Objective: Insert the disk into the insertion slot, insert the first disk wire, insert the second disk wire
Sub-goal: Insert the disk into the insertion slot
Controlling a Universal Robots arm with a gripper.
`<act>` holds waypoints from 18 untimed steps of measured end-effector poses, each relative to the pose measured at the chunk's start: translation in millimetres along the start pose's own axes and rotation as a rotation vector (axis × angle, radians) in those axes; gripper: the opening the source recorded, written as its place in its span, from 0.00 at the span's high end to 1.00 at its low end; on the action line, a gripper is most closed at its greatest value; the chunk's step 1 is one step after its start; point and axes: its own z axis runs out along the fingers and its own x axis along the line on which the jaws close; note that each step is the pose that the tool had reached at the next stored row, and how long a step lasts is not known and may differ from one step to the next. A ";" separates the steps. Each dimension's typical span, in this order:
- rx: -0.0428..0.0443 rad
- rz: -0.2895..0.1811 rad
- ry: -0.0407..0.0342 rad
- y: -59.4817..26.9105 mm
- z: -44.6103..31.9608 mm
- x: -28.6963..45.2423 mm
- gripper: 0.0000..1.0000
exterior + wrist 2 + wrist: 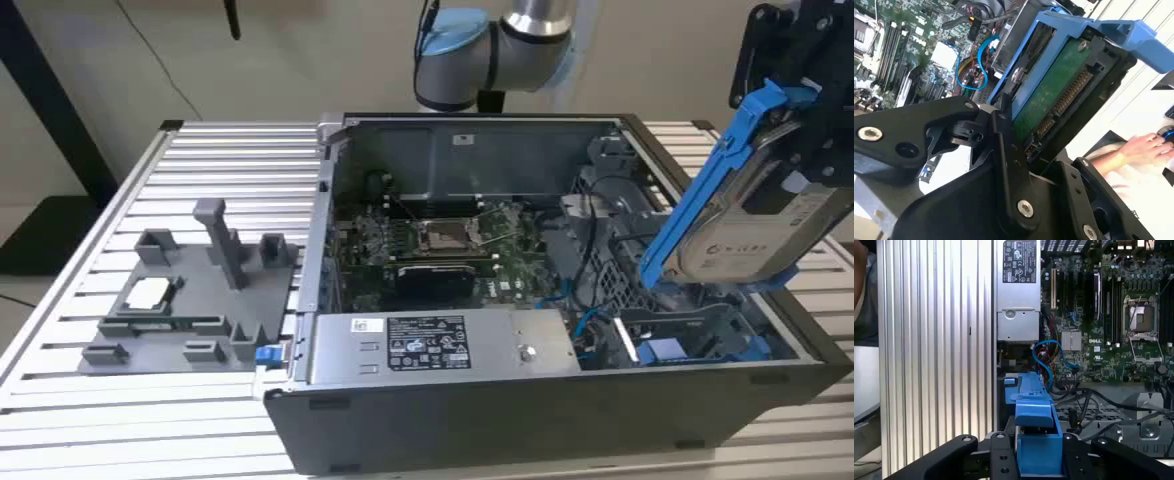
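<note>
A: Which step is in hand?

B: The first one, disk insertion. The tool (801,165) is closed on the disk (727,240), clamped across its blue carrier (707,170). I judge neither wire step begun, since the disk is outside the bay.

A: Where is the disk?

B: It is held up, steeply tilted, over the open computer case (534,420) at the exterior view's right. The insertion slot (687,335) lies below it, a dark bay with blue fittings beside the power-supply box (441,345).

A: Is it touching the slot?

B: Hard to say. The disk's lower end hangs near the bay's mouth, but I cannot tell whether they meet.

A: And the wrist views?

B: The second wrist view shows the disk's green circuit-board underside (1054,90) between the black fingers (1004,150). The first wrist view shows the carrier (1031,405) projecting from the tool (1039,455).

A: What does the insertion call for?

B: My judgement: bring the tilt down and square the carrier to the bay walls, keeping clear of the loose blue cable (1046,355).

A: Anything else?

B: A person's hand (1146,150) is off the slatted tabletop (200,160), well away from the case.
</note>
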 end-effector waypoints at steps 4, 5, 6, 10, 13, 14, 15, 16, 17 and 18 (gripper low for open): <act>0.0000 0.000 0.0001 0.0 0.0 0.0 0.67; 0.0000 0.000 0.0000 0.0 0.0 0.0 0.67; 0.0000 0.000 0.0000 0.0 0.0 0.0 0.67; 0.0000 0.000 0.0001 0.0 0.0 0.0 0.67; 0.0000 0.000 0.0001 0.0 0.9 0.0 0.67; -0.0001 0.000 0.0002 -0.1 2.1 0.0 0.67; 0.0000 0.000 0.0002 -0.2 3.7 0.0 0.67; 0.0000 0.000 0.0002 -0.3 5.4 0.0 0.67; 0.0000 0.000 0.0001 -0.6 7.1 0.0 0.67; 0.0000 0.000 0.0000 -0.9 8.8 0.0 0.67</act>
